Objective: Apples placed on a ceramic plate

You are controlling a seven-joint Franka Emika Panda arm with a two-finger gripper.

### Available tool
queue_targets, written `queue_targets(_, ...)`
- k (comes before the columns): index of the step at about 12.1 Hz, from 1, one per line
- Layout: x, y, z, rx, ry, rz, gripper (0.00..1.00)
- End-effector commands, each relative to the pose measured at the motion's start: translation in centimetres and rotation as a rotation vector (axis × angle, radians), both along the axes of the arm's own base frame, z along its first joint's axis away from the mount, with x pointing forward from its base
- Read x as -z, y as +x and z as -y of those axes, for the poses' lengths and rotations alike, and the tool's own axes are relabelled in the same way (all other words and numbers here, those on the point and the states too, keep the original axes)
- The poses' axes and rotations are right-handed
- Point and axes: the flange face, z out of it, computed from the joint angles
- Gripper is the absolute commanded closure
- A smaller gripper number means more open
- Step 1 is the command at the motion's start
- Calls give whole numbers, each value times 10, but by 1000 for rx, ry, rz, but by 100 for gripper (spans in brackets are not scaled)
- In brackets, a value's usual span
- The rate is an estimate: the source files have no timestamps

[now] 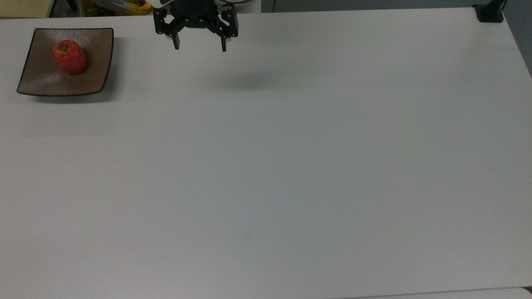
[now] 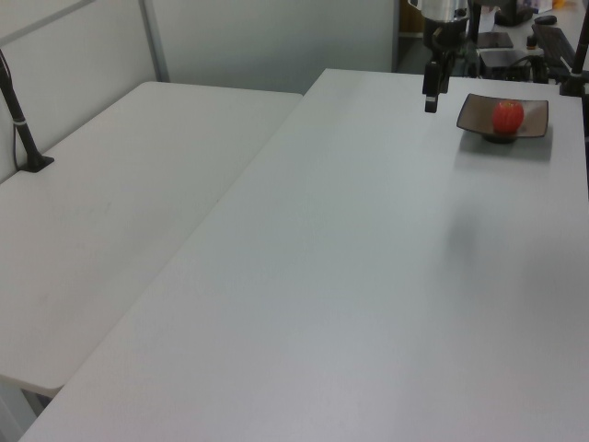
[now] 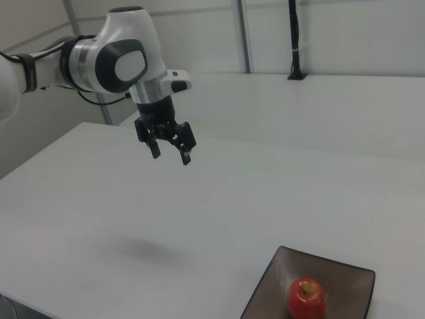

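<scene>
Top view. The ceramic plate (image 1: 45,83), square and brown with a dark rim, is sitting at the far left corner of the white table (image 1: 266,174). The apple (image 1: 69,57) is resting on the plate, toward its upper middle, stem end pointing to the top view's upper left. The gripper (image 1: 200,47) is hanging over the table's far edge, well apart from the plate on the top view's right; its two black fingers (image 1: 177,42) are pointing down and standing spread, holding nothing. A soft shadow (image 1: 249,81) is lying on the table, farther from the plate than the gripper. A black clamp base (image 1: 489,13) is sitting at the corner opposite the plate.

Left view. The plate (image 2: 479,115) is lying near the far right of the table (image 2: 368,276), with the apple (image 2: 507,117) on it. The gripper (image 2: 431,99) is hanging just to the left view's left of the plate, raised above the tabletop and seen edge-on. A second white table (image 2: 110,212) is adjoining on the left view's left.

Right view. The plate (image 3: 272,292) is showing at the bottom right, the apple (image 3: 306,299) standing upright on it, stem up. The white arm (image 3: 113,60) is reaching in from the right view's left, its wrist bending downward. The gripper (image 3: 171,155) is hovering high above the table (image 3: 133,219), up and to the right view's left of the plate, fingers (image 3: 155,147) parted and empty.
</scene>
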Motion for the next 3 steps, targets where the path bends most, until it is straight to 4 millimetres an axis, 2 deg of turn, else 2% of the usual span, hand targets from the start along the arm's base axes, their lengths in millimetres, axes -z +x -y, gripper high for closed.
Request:
queue_targets(1, -2, -5, 6, 18, -6, -18, 0)
queue_targets(3, -2, -4, 6, 24, -6, -17, 0)
